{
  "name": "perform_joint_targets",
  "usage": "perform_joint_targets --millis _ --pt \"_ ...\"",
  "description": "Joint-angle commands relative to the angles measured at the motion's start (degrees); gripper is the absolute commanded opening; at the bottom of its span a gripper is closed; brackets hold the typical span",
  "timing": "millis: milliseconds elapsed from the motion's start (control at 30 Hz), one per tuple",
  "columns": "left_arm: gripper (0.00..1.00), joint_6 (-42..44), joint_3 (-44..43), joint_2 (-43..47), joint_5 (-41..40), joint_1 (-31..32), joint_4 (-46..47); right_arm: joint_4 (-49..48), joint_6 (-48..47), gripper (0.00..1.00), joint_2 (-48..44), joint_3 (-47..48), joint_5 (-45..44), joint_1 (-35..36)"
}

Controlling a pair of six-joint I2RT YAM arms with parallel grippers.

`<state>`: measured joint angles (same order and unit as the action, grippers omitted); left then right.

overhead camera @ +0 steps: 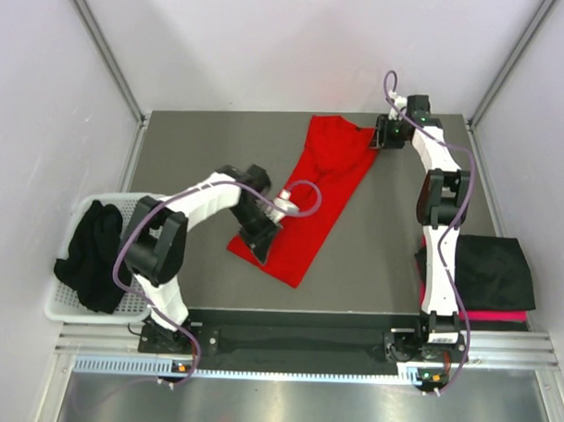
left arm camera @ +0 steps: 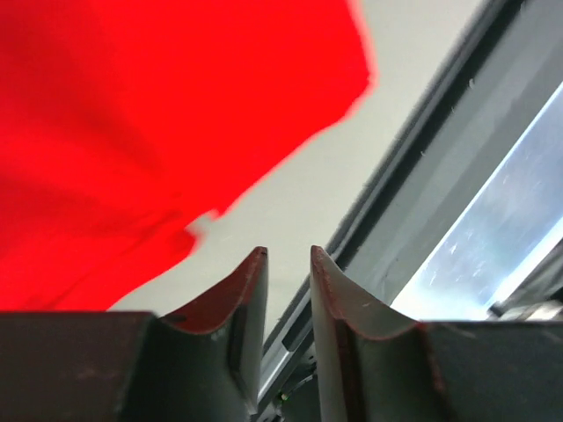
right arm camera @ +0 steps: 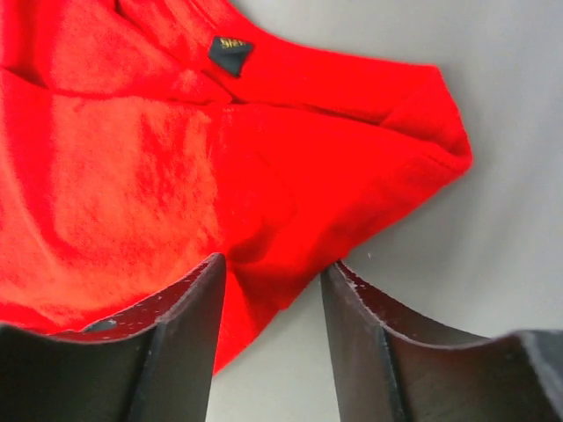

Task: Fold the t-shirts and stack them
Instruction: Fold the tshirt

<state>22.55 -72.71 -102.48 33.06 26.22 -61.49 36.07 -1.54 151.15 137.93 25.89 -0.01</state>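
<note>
Inspecting the bright red t-shirt (overhead camera: 324,189): lies in the middle of the table (overhead camera: 383,242) as a long strip, doubled lengthwise, running from the far right toward the near left. Judged mid-fold, with the cross fold not yet done.

Left tool (overhead camera: 261,236): sits at the strip's near end, set narrow, with nothing in the gap. In its wrist view, hovers just beside the red hem, over bare table near the front rail.

Right tool (overhead camera: 387,133): sits at the far end, set moderately wide, straddling a bunched corner of cloth not far from a small dark label (right arm camera: 230,53). Not closed on the cloth.

Recommended for the step:
- Take each end through both layers at once, in from the edge.
- Lift only enough to clear the table.
- Carry one end squarely over the other, keeping the strip taut and the edges aligned.
- Flatten the rumpled far corner first, or expect a crooked fold.

Surroundings:
- Folded black t-shirt (overhead camera: 493,269) on a pinkish-red t-shirt (overhead camera: 501,316) at the near right; by judgement, the stack.
- Another black t-shirt (overhead camera: 93,251), draped in the white mesh basket (overhead camera: 64,301) at the left edge.

Obstructions to watch:
- The right arm's own links, standing between strip and stack.
- The left arm's purple cable (overhead camera: 319,198), looping over the red cloth and liable to snag it.
</note>
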Motion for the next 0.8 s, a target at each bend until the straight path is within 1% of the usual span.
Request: perform_joint_targets --millis 0,33,67,167,233,267,300,333,400,467,600,633,700,767 --pt "0.3 2.15 -0.59 1.06 -3.78 8.3 -1.7 1.72 -2.59 0.53 -4.35 -4.32 -4.7 -0.43" --pt "0.29 1.98 -0.85 0.27 -4.05 8.32 -1.52 1.54 -2.59 0.56 -4.37 -5.29 -5.32 -0.69" --pt "0.28 1.89 -1.29 -0.61 -4.4 10.76 -1.52 1.37 -2.5 0.64 -6.55 -6.26 -5.93 -0.87" --pt "0.27 1.36 -2.96 -3.51 -4.41 14.46 -0.91 1.37 -2.94 0.7 -11.03 -11.18 -6.55 -2.45" --pt "0.3 1.1 -3.93 -5.27 -5.28 16.48 0.23 1.02 -3.29 0.78 -15.33 -15.99 -5.85 -3.85" --pt "0.33 1.01 -4.28 -6.23 -5.81 17.02 0.58 0.06 -3.29 1.0 -17.01 -17.94 -5.24 -4.47" --pt "0.37 1.1 -4.98 -6.77 -6.25 17.63 0.93 -0.56 -3.47 1.0 -18.6 -21.79 -4.19 -5.6" --pt "0.39 0.84 -5.34 -7.29 -6.6 18.08 1.81 -1.26 -3.64 1.0 -21.92 -23.65 -3.92 -6.22" --pt "0.39 0.66 -6.91 -9.31 -6.87 19.22 1.9 -2.67 -4.87 1.0 -25.01 -28.91 -4.0 -7.37" --pt "0.39 0.13 -7.71 -10.89 -7.13 20.18 2.08 -3.9 -6.01 1.0 -29.41 -32.27 -4.18 -7.81" --pt "0.39 -1.01 -7.71 -11.6 -9.06 22.03 4.88 -5.84 -7.51 1.0 -36.44 -42.01 -3.83 -9.21" --pt "0.39 -1.19 -7.89 -11.95 -9.24 22.47 5.15 -6.19 -7.51 1.0 -38.89 -43.34 -3.22 -9.48" --pt "0.39 -1.36 -8.59 -13.62 -9.85 22.74 5.24 -6.54 -7.42 1.0 -40.84 -46.24 -1.12 -10.09" --pt "0.39 -1.71 -8.33 -14.59 -10.12 23.26 6.12 -5.41 -7.6 1.0 -42.51 -47.13 0.12 -10.18"
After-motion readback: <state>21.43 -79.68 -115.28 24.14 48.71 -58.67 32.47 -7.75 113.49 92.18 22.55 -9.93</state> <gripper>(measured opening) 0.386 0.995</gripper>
